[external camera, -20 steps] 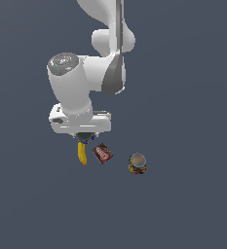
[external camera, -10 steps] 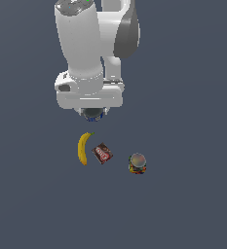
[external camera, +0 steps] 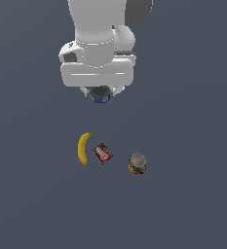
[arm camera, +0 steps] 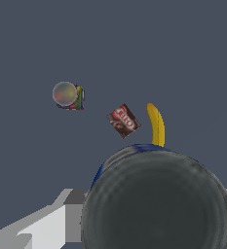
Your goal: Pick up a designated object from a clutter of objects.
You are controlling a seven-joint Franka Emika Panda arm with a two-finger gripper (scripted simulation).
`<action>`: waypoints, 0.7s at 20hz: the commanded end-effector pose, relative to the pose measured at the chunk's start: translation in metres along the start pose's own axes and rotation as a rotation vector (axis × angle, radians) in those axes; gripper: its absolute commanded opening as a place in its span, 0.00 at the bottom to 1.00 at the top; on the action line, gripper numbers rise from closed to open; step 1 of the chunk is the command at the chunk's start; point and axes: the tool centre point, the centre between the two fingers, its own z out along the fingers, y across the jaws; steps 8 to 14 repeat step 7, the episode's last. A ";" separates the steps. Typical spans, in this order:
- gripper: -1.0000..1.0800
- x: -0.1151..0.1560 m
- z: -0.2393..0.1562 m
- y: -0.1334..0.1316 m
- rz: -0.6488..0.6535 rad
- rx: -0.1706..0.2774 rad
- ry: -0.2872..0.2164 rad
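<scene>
The designated object, a short round can with a dark grey top and a blue side, hangs under the white hand, well above the floor. My gripper is shut on it; the hand's body hides most of the fingers. In the wrist view the can's dark top fills the near field, with one grey finger beside it. The rest of the clutter lies on the floor below: a yellow banana, a brown-red packet and a multicoloured jar.
The banana, packet and jar lie close together in a row on the plain dark grey floor. Nothing else stands on it.
The hand has risen from the floor beside the banana, carrying the can up with it. Banana, packet and jar have stayed where they were.
</scene>
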 end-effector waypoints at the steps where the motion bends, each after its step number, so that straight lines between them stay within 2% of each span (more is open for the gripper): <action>1: 0.00 -0.003 -0.010 -0.004 0.000 0.000 0.000; 14: 0.00 -0.005 -0.019 -0.008 0.000 0.001 0.000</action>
